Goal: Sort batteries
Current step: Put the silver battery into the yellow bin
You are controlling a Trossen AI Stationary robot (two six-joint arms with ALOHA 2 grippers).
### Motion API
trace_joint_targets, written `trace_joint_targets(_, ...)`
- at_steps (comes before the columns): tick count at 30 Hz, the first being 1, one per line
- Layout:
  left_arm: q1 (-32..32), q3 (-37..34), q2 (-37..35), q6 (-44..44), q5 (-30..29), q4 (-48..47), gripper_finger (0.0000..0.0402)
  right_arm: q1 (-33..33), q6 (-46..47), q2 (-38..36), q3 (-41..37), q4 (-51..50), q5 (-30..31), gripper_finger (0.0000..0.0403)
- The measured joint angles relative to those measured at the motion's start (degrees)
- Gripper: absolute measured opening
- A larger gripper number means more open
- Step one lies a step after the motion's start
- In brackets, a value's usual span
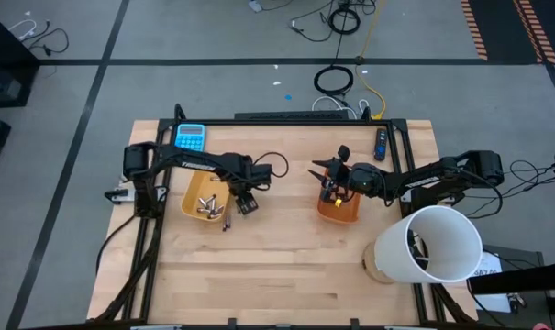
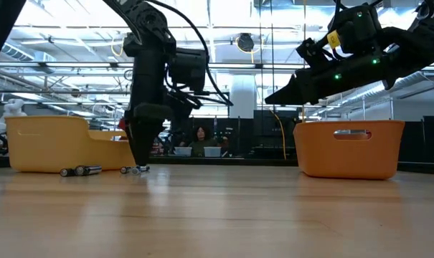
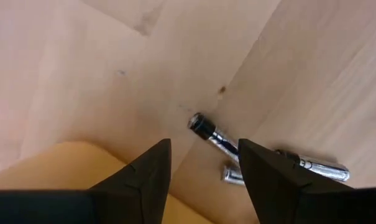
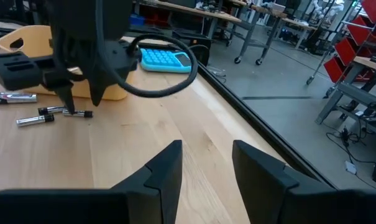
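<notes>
Left gripper (image 3: 203,163) hangs straight down at the table (image 1: 286,266), fingers spread apart and empty, tips just above the wood beside the yellow tray (image 1: 204,197). A small dark battery (image 3: 207,130) lies on the table right in front of the gap between the fingers, not touching them as far as the left wrist view shows. Two silvery batteries (image 3: 312,167) lie just beside it, partly hidden behind one finger. In the low view the loose batteries (image 2: 84,170) sit in a short row on the wood at the foot of the yellow tray, with the left gripper's tips down next to the nearest one. More batteries (image 1: 204,205) lie inside the yellow tray, which sits toward the table's left edge.

Right gripper (image 4: 206,163) is raised over the orange tray (image 2: 349,147), clear of the table, fingers parted with nothing between them. Orange tray sits right of the table's centre; what lies in it cannot be made out. Right arm reaches in from the right edge.

Blue calculator (image 1: 191,137) lies near the back edge, toward the left corner. Dark remote-like stick (image 1: 381,143) lies near the back edge on the right side. White bucket (image 1: 433,243) sits tipped at the front right corner, mouth facing up toward the camera.
</notes>
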Motion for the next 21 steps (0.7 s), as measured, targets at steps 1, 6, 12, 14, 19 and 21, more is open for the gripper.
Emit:
trace_joint_targets(1, 0.0, 0.0, 0.4, 0.2, 0.0, 0.3, 0.0195, 0.0, 0.0, 0.0, 0.0, 0.0, 0.0, 0.0132)
trace_joint_targets(6, -0.5, 0.0, 2.3, 5.0, 0.0, 1.4, 0.0194, 0.0, 0.0, 0.0, 0.0, 0.0, -0.1, 0.0132)
trace_joint_targets(12, -3.4, 0.0, 2.4, 16.3, -2.7, 3.3, 0.0146, 0.0, 0.0, 0.0, 0.0, 0.0, -0.1, 0.0132)
trace_joint_targets(14, -4.3, 0.0, 2.5, 18.1, -3.3, 3.6, 0.0115, 0.0, 0.0, 0.0, 0.0, 0.0, -0.1, 0.0132)
trace_joint_targets(19, -5.9, 0.0, 2.4, 20.4, -4.4, 5.1, 0.0024, 0.0, 0.2, 0.0, 0.0, 0.0, -0.2, 0.0132)
trace_joint_targets(21, -6.4, 0.3, 2.4, 20.4, -4.6, 6.1, 0.0017, 0.0, 0.3, 0.0, 0.0, 0.0, -0.2, 0.0132)
